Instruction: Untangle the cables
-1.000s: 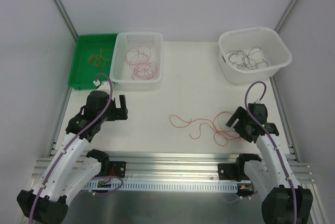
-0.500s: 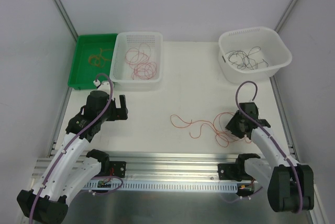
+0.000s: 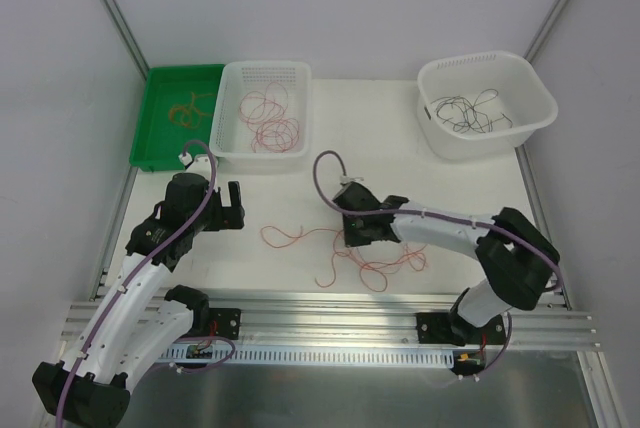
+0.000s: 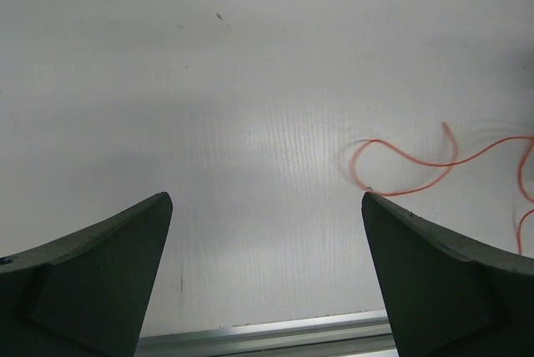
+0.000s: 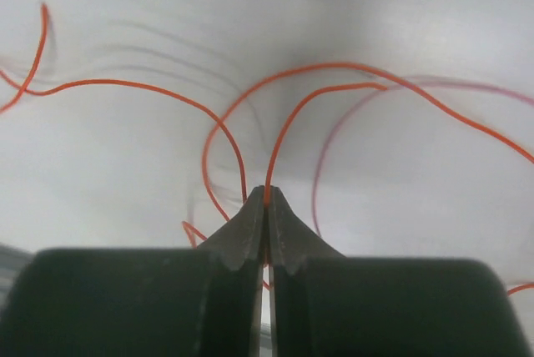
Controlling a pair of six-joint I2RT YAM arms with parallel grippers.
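A red cable [image 3: 300, 239] lies in loose loops on the white table, stretching from the middle left to curls [image 3: 378, 270] near the front edge. My right gripper [image 3: 352, 235] reaches far left over the table's middle and is shut on this red cable. In the right wrist view the fingertips [image 5: 267, 192] pinch a strand of the red cable [image 5: 294, 119] that rises and arcs away. My left gripper [image 3: 238, 206] hovers at the left and stands open with nothing in it [image 4: 265, 197]. One end of the red cable [image 4: 409, 158] lies just beyond its right finger.
A green tray [image 3: 150, 133] at the back left holds orange-tan cables [image 3: 190, 108]. Beside it a white basket [image 3: 228, 153] holds red cables [image 3: 268, 118]. A white tub [image 3: 540, 113] at the back right holds black cables [image 3: 470, 113]. An aluminium rail [image 3: 330, 303] runs along the front edge.
My right gripper closed on the red cable and swung from the right side to the table's middle, dragging the cable leftward. The left arm stayed still.
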